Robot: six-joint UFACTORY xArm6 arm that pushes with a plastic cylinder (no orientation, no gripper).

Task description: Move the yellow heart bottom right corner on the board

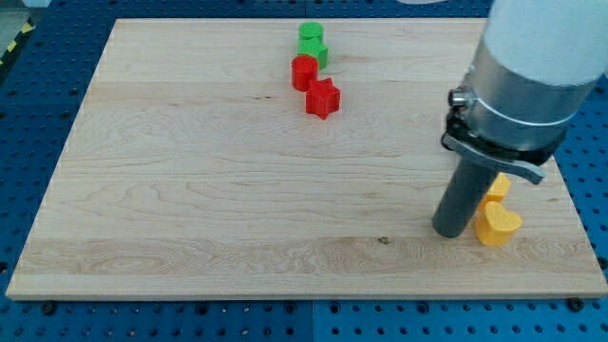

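Observation:
The yellow heart (497,226) lies near the board's bottom right corner. My tip (449,231) rests on the board just to the heart's left, touching or almost touching it. A second yellow block (499,187) sits right above the heart, partly hidden behind the rod and its clamp; its shape cannot be made out.
At the view's top centre a green block (312,44) stands above a red round-ish block (304,71) and a red star (323,98), close together. The wooden board (190,190) has its right edge near the heart. The arm's white body (532,57) covers the upper right.

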